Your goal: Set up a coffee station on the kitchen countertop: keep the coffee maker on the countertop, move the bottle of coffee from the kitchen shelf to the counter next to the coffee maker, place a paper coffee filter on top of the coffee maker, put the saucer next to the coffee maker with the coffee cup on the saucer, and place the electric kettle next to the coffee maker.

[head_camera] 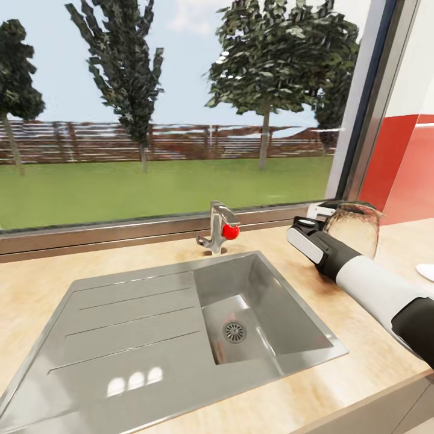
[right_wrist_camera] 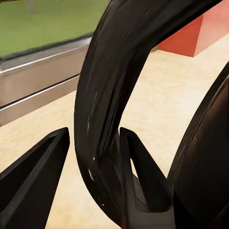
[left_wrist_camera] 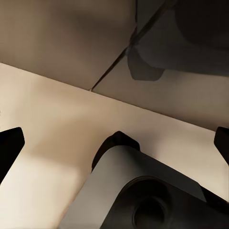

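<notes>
Kettle: the electric kettle (head_camera: 354, 228) is sitting at the tip of the right arm, its smoky glass body showing just past the wrist, over the kitchen countertop (head_camera: 54, 283) to the right of the sink (head_camera: 150, 337).
Handle: in the right wrist view the kettle's black handle (right_wrist_camera: 102, 119) is running between the two fingers of the right gripper (right_wrist_camera: 93, 143).
Right grip: the fingers are sitting to either side of the handle, one pad (right_wrist_camera: 136, 157) touching it, the other standing a little apart.
Left gripper: its dark fingertips (left_wrist_camera: 8, 145) are spreading wide at the edges of the left wrist view, nothing between them, over a pale floor and part of the robot's own body.
Saucer: a white rim (head_camera: 425, 271) is peeking in on the counter, near the arm.
Surface: the speckled light wood top is surrounding a steel sink with a drainboard and a tap (head_camera: 218, 228) with a red knob.
Room: a wide window (head_camera: 169, 108) is looking onto grass, trees and a fence; a red splashback (head_camera: 401, 175) is rising at the right.
</notes>
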You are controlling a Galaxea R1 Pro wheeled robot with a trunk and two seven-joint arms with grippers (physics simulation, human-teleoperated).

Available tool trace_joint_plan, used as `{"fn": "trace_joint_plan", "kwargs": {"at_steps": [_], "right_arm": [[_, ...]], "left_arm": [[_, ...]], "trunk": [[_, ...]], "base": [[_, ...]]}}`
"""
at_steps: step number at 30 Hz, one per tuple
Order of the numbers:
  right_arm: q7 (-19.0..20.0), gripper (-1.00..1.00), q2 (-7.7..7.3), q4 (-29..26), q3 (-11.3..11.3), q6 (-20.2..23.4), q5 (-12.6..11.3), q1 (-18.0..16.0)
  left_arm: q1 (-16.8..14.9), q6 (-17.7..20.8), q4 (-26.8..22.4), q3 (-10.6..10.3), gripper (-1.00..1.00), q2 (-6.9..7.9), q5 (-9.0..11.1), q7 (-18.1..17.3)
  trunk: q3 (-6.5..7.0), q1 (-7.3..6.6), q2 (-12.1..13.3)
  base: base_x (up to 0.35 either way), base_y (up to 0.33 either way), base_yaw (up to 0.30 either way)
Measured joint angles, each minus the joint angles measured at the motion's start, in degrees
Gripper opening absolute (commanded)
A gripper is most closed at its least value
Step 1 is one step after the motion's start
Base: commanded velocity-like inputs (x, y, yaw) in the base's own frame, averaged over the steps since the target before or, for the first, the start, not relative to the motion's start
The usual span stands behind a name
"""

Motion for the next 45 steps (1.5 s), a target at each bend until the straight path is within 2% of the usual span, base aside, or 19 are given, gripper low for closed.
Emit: {"fn": "trace_joint_plan", "kwargs": {"at_steps": [8,15,20,26,29,34,35,36,38,41,45], "right_arm": [[0.7,-1.0,-0.33,-2.32,0.07,-0.51,0.03,-0.01],[1.72,-1.0,-2.25,-8.42,0.3,-0.99,0.02,0.03],[5.26,-1.0,-3.39,-10.52,0.38,-1.0,-0.03,0.07],[12.4,-1.0,-5.33,-11.14,0.4,-0.92,-0.07,0.1],[18.74,-1.0,-6.88,-11.24,0.41,-0.91,-0.02,0.15],[29.97,-1.0,-10.37,-11.25,0.49,-0.8,0.06,0.27],[31.24,-1.0,-10.76,-11.24,0.49,-0.79,0.06,0.29],[35.88,-1.0,-12.23,-11.25,0.48,-0.76,0.69,0.31],[39.96,-1.0,-13.2,-11.25,0.48,-0.75,2.78,0.35],[44.41,-1.0,-14.0,-11.3,0.48,-0.75,5.39,0.66],[48.09,-1.0,-14.45,-11.31,0.49,-0.74,6.53,0.81]], "left_arm": [[-0.01,-0.02,0.02,0.01,1.0,0.0,0.0,0.01],[0.01,-0.03,0.01,0.07,1.0,0.0,0.01,-0.02],[0.0,-0.04,0.02,0.12,1.0,0.0,-0.02,-0.02],[0.0,-0.04,0.02,0.1,1.0,0.0,0.0,-0.03],[0.01,-0.01,0.01,0.12,1.0,0.0,0.0,-0.05],[0.0,-0.01,0.04,0.17,1.0,0.0,0.04,-0.1],[0.0,-0.01,0.04,0.17,1.0,0.0,0.04,-0.11],[0.01,0.0,0.03,0.14,1.0,0.01,0.04,-0.12],[0.02,0.0,0.04,0.2,1.0,0.02,0.06,-0.16],[0.0,-0.01,0.06,0.06,1.0,0.06,0.02,-0.19],[0.0,-0.01,0.07,0.03,1.0,0.07,0.03,-0.19]], "trunk": [[0.0,0.0,0.0],[0.0,0.0,0.0],[0.0,0.0,0.0],[0.0,0.0,0.0],[0.0,0.0,0.0],[0.0,0.0,0.0],[0.0,0.0,0.0],[0.0,0.0,0.0],[0.0,0.0,0.0],[0.0,0.0,0.0],[0.0,0.0,0.0]], "base": [[0.0,0.0,0.0],[0.0,0.0,0.0],[0.0,0.0,0.0],[0.0,0.0,0.0],[0.0,0.0,0.0],[0.0,0.0,0.0],[0.0,0.0,0.0],[0.0,0.0,0.0],[0.0,0.0,0.0],[0.0,0.0,0.0],[0.0,0.0,0.0]]}}
